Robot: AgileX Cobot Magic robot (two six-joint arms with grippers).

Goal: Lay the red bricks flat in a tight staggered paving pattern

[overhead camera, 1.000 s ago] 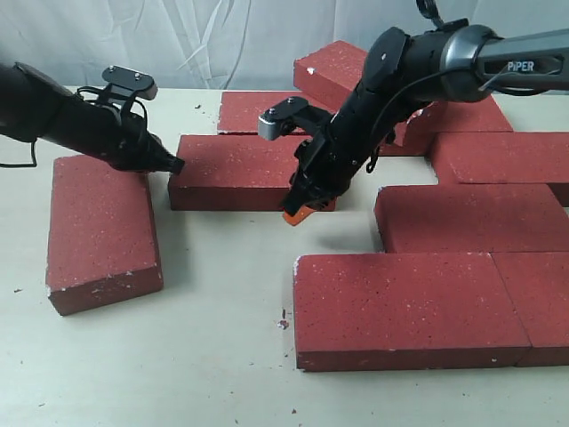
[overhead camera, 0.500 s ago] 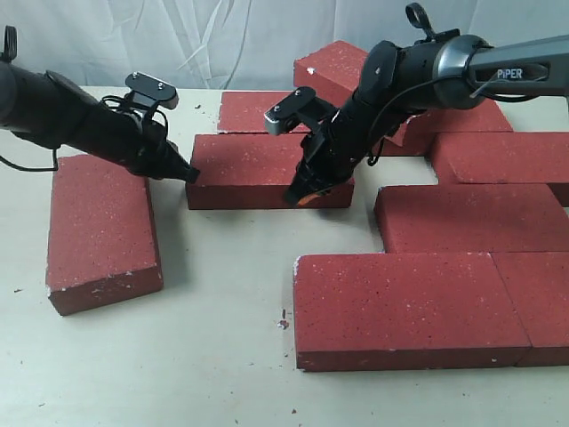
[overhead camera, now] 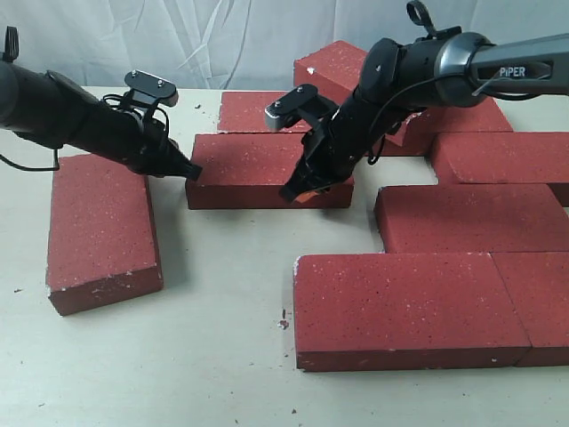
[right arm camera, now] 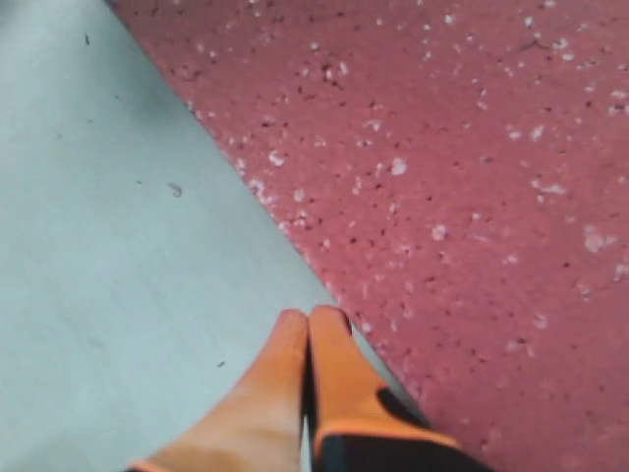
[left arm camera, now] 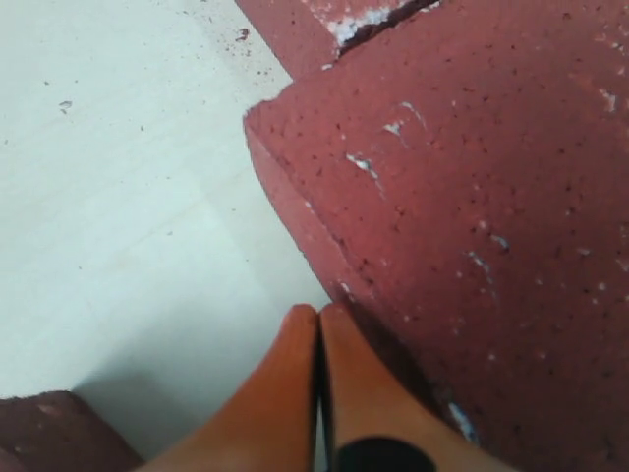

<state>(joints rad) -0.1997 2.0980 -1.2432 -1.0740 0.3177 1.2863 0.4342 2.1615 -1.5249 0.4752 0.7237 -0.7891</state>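
Note:
Several dark-red bricks lie flat on the pale table. The middle brick [overhead camera: 258, 165] lies lengthwise between both arms. My left gripper [overhead camera: 190, 172] is shut and empty, its orange tips touching that brick's left end; the left wrist view shows the gripper [left arm camera: 317, 317] against the brick's side [left arm camera: 472, 197]. My right gripper [overhead camera: 294, 193] is shut and empty at the brick's front edge, near its right end. In the right wrist view the gripper [right arm camera: 310, 320] sits beside the brick's speckled top [right arm camera: 452, 167].
One brick [overhead camera: 102, 227] lies apart at the left. Another brick [overhead camera: 253, 111] lies behind the middle one, and a tilted brick [overhead camera: 342, 67] rests on others at the back. Right-side bricks [overhead camera: 471, 218] and front bricks [overhead camera: 404, 307] lie close together.
The middle brick has slid a little to the right with my left gripper behind it. My right gripper has shifted a little at the brick's front edge.

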